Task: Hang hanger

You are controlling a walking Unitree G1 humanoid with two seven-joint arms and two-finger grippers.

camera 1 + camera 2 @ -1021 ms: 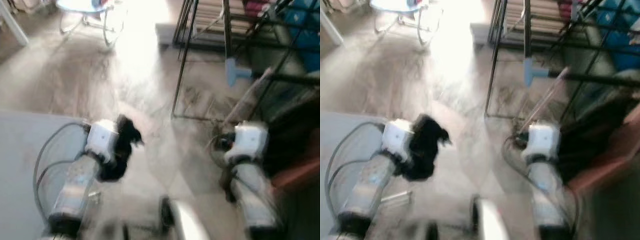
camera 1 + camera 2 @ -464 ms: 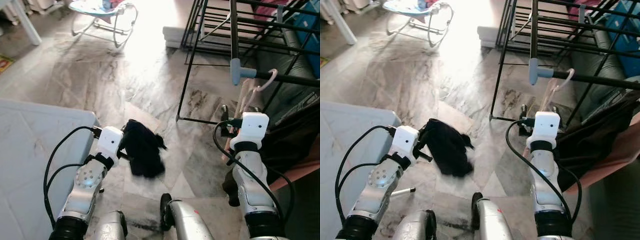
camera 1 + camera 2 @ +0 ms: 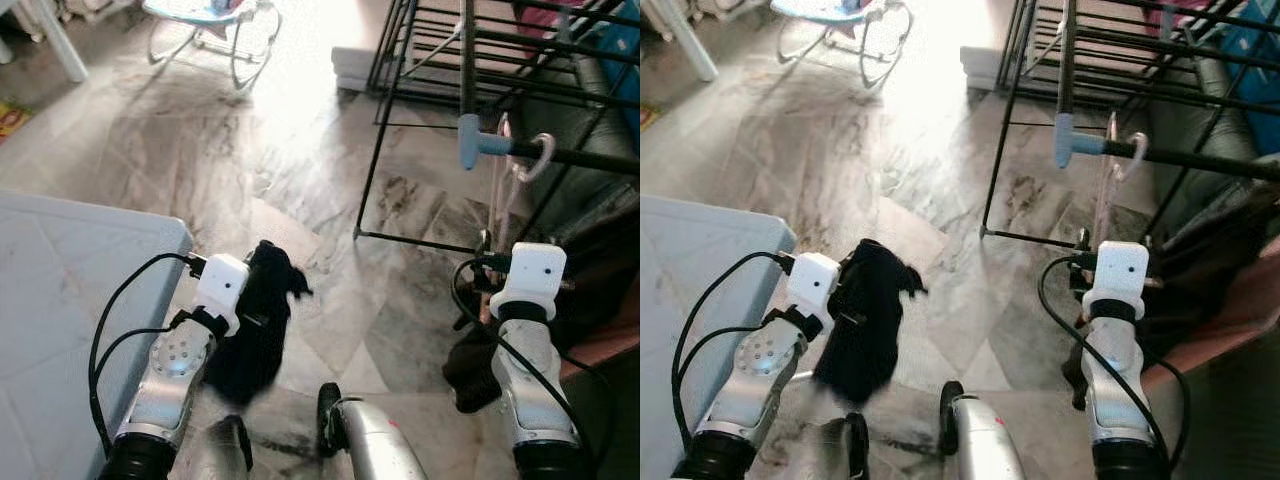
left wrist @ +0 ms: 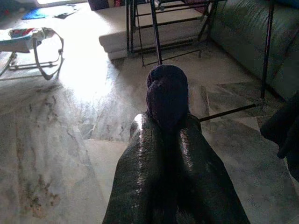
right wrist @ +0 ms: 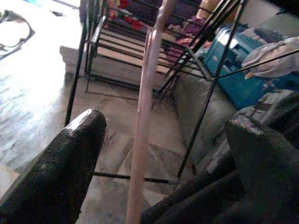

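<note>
Where marble floor (image 3: 300, 150) lies bare, hanger (image 3: 1106, 170) beside rack (image 3: 1040, 110).

The lower part of the pale pink plastic hanger (image 3: 1106, 170) disappears behind the white wrist housing of the right gripper (image 5: 154, 154), and in the right wrist view its hook and foot both run off the frame. The black metal drying rack (image 3: 470, 60) is cut off by the top and right edges of the eye views. The black garment (image 3: 255, 325) clamped in the left gripper (image 4: 168, 135) is partly covered by that arm.
</note>
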